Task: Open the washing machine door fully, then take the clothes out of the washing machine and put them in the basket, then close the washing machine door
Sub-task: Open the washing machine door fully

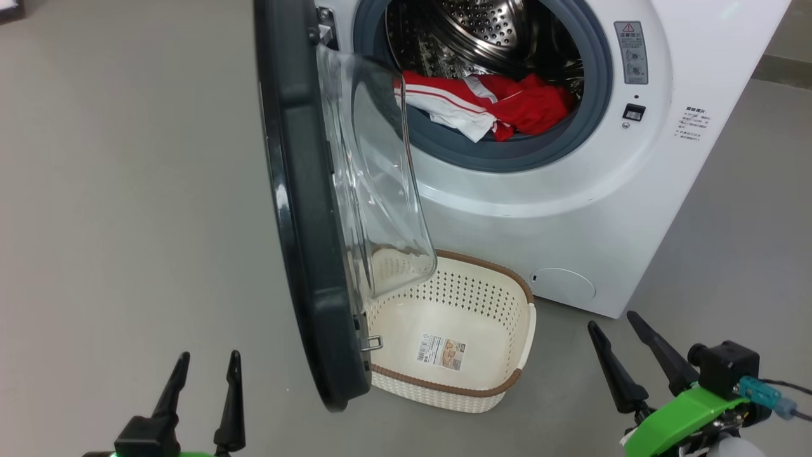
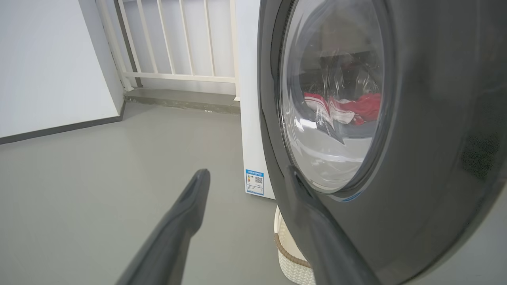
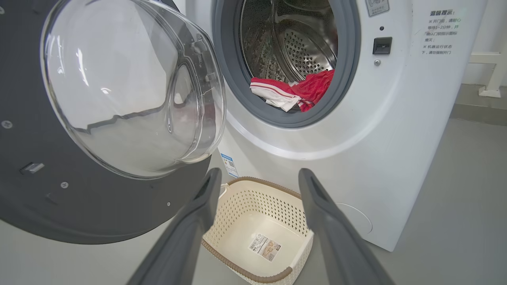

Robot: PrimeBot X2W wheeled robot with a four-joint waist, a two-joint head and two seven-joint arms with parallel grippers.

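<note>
grey floor (image 1: 127,190) around big white front-loading washing machine (image 1: 571,209). round black-rimmed door with clear glass bowl (image 1: 304,209) swung out, about square to machine front; perhaps not fully open. red-and-white garments (image 1: 526,105) lie inside machine drum. cream perforated plastic basket (image 1: 469,292) before machine, no clothes in it. left gripper (image 1: 210,354), right gripper (image 1: 611,318) spread, holding nothing, short of machine. unloading, door closing remain.

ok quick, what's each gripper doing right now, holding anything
left gripper: open, holding nothing
right gripper: open, holding nothing
</note>
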